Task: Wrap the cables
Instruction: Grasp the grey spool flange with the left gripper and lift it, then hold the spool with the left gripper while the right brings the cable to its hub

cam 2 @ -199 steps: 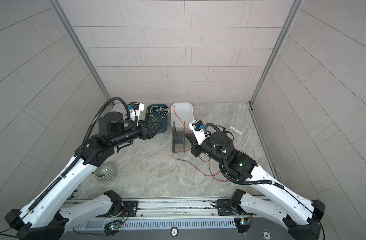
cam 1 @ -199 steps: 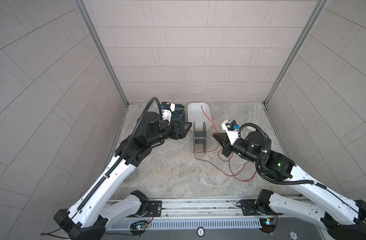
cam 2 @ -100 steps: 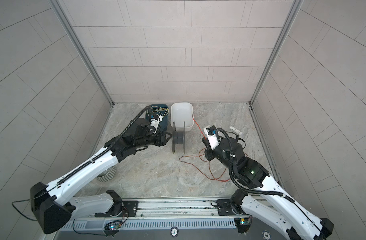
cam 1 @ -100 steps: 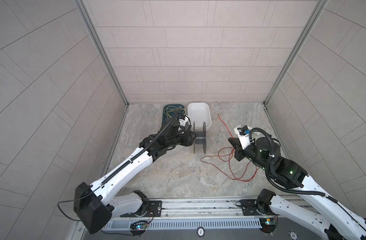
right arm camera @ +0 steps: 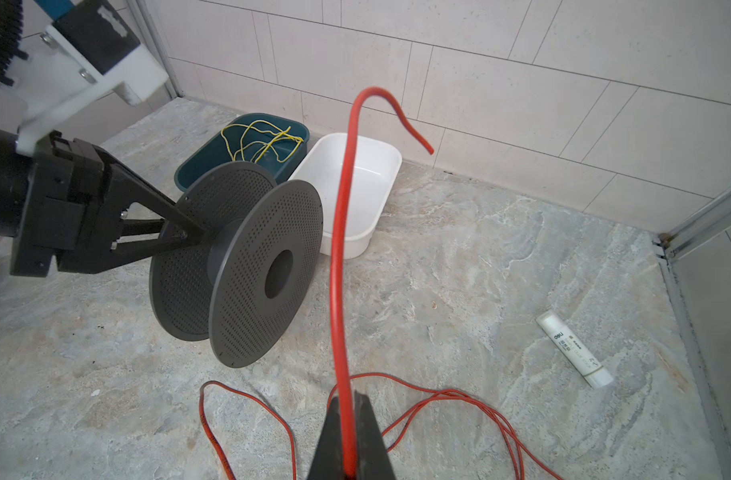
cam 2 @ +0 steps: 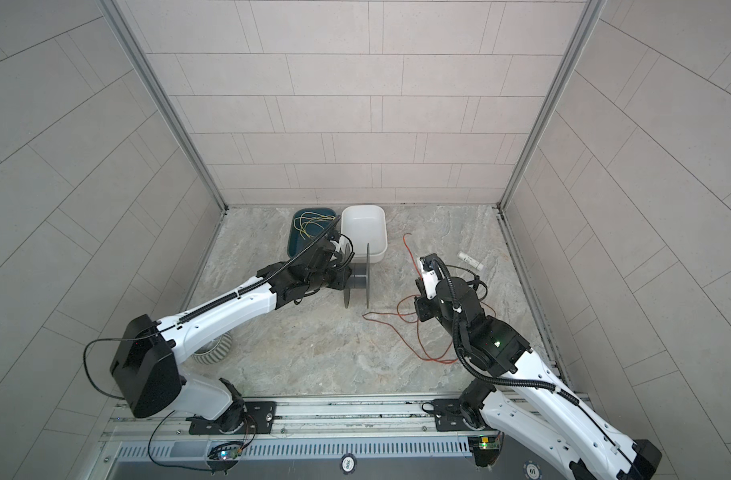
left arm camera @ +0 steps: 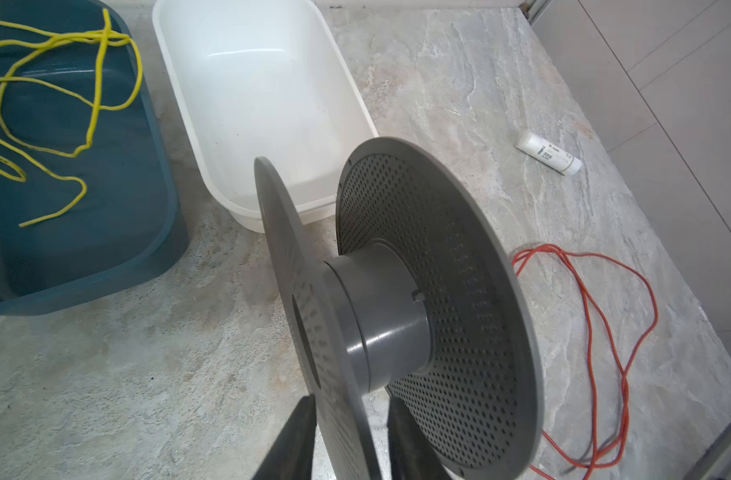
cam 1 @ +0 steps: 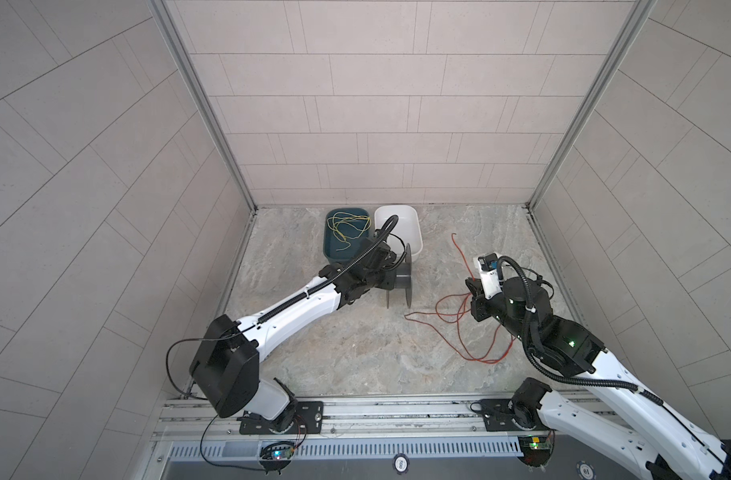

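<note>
Cable [right arm camera: 336,270]: one thin red-orange length. It is held in the right pincer [right arm camera: 348,401], whose fingers are closed tight on it. A stiff stretch runs out past the tips into the air and hooks over at its free end. The remainder lies in loose loops on the stone floor [right arm camera: 480,257], beneath and around that pincer, with the nearest strand ending just beside the spool. Spool [left arm camera: 384,316]: grey, with two perforated flanges standing upright and a plain hub, ahead of the right pincer's tips and apart from them. Left pincer [left arm camera: 350,403]: on the side of the spool away from the right pincer, jaws narrow, one finger on either side of the nearer flange. A sliver of floor shows between that flange and one finger, and whether the flange is pinched cannot be told. Beyond the left pincer's tips, past the spool, is a white tub [left arm camera: 251,108], and next to it a teal tub [left arm camera: 64,249] holding a loose tangle of yellow wire [left arm camera: 98,89]. A glue stick [right arm camera: 573,349] lies flat on the floor off to the right pincer's outer side, well apart from the spool.
</note>
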